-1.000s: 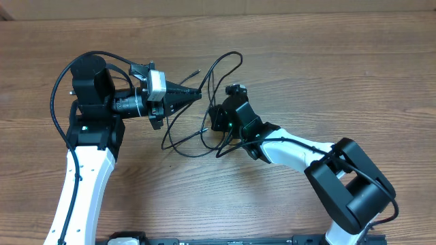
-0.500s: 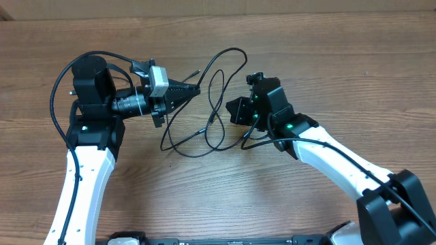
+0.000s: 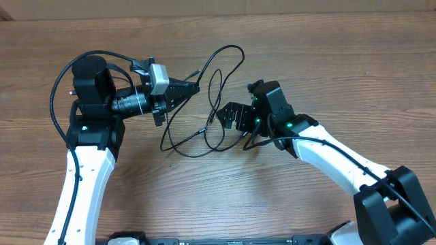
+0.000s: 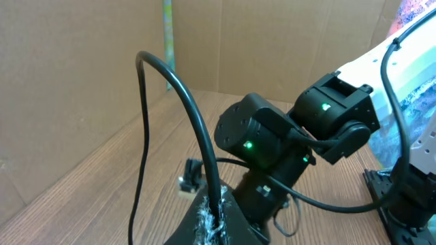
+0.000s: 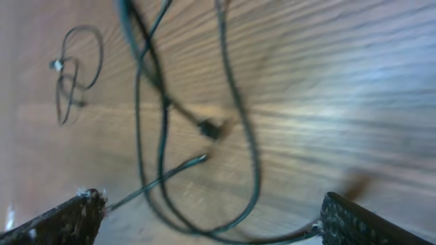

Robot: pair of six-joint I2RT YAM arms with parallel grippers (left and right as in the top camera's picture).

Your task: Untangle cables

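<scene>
From overhead, I see the cables (image 3: 229, 47) hanging as a loose tangle of thin black loops near the middle of the wooden tabletop (image 3: 354, 61), between my two arms. One tall loop reaches toward twelve o'clock, and a wider curve sags toward six o'clock.

The left pincer (image 3: 195, 87) sits at the tangle's ten o'clock and points toward three o'clock. It is clenched on the cables. In the left wrist view its tips (image 4: 214, 216) are pressed together on a black strand (image 4: 197, 129). That strand climbs out of them, arches over toward ten o'clock and drops back down.

The right pincer (image 3: 227, 116) sits at the tangle's three o'clock and faces nine o'clock, just beside the loops. It is released. In the right wrist view (image 5: 208, 214) its two fingers (image 5: 75, 214) stand at opposite bottom corners with cable loops between them and nothing gripped.

That view is blurred, but several strands (image 5: 160, 102) run from twelve o'clock down toward the fingers. They hang down from the left pincer, above the tabletop, and a small dark plug (image 5: 211, 128) ends one of them near the centre. A low curve of cable passes close to the finger at four o'clock. I cannot tell whether it touches.
</scene>
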